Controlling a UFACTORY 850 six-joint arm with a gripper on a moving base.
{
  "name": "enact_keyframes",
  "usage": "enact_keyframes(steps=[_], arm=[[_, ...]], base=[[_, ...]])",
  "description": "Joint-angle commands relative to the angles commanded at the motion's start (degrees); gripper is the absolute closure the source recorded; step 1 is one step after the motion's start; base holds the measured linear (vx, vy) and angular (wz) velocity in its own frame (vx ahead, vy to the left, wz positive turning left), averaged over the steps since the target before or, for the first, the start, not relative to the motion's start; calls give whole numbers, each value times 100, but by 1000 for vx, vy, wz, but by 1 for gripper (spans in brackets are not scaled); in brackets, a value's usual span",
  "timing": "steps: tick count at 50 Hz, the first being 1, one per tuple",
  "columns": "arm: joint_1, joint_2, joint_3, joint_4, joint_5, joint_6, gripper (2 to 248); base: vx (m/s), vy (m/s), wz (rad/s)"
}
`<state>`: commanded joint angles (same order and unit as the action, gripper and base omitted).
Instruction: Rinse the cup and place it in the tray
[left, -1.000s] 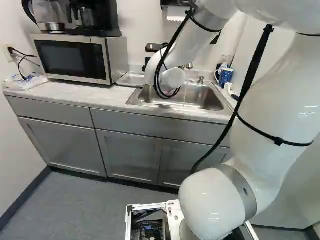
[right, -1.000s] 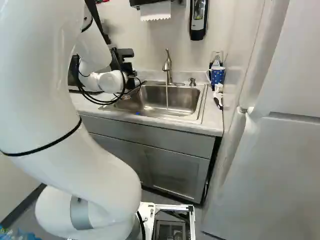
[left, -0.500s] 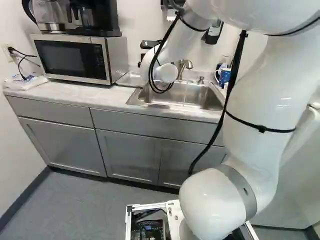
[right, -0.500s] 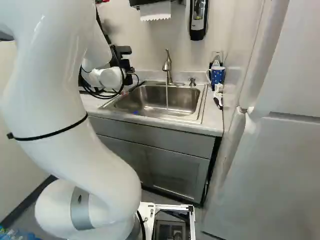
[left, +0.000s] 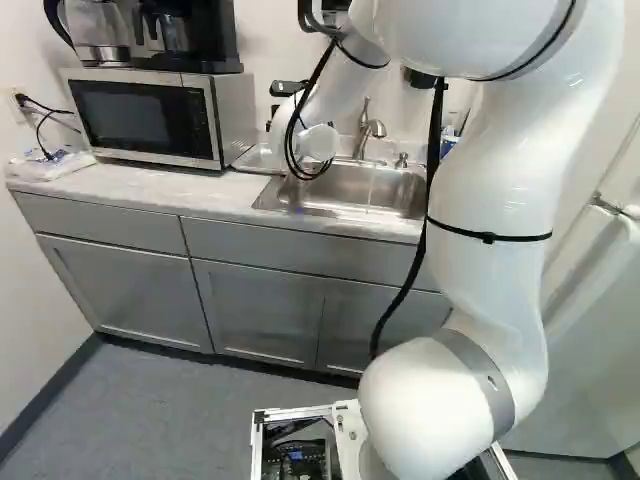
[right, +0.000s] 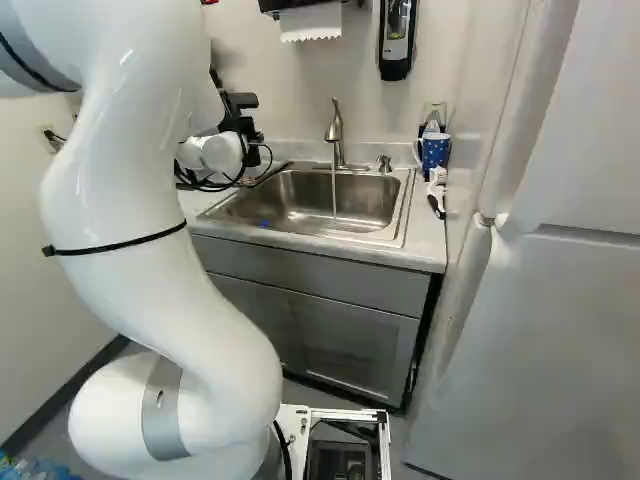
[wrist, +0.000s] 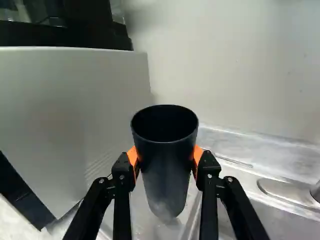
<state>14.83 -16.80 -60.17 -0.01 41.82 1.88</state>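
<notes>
1. Cup and hand: the hand (right: 243, 122) held the dark cup (wrist: 167, 170) between its orange pads (wrist: 198, 156), gripped from both sides, mouth uncovered; the dark inside hid any contents.
2. Tray: the metal tray (left: 248, 166) lay on the table (left: 130, 186) between the microwave (left: 150, 120) and the sink (right: 300, 233). Shiny metal showed below the cup.
3. Sink: water (right: 334, 195) ran from the faucet (right: 336, 132) into the basin.
4. Mug: a blue dotted mug (right: 435, 151) stood right of the sink in the right base view.
5. Clearance: in the wrist view, the microwave's side rose beside the cup, the gap unclear; the wall (wrist: 225, 65) stood ahead.
</notes>
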Motion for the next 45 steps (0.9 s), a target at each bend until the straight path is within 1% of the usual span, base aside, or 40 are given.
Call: enact_keyframes(steps=[10,17,30,45], arm=[[-21,-288,-336,-12,0,0,127],[-36,-491,-577,-95,0,0,127],[-62,-887,-1010,-95,0,0,127],[-67,-1032,-1013,-95,0,0,127]], base=[[0,0,0],[0,0,0],[0,0,0],[0,0,0]])
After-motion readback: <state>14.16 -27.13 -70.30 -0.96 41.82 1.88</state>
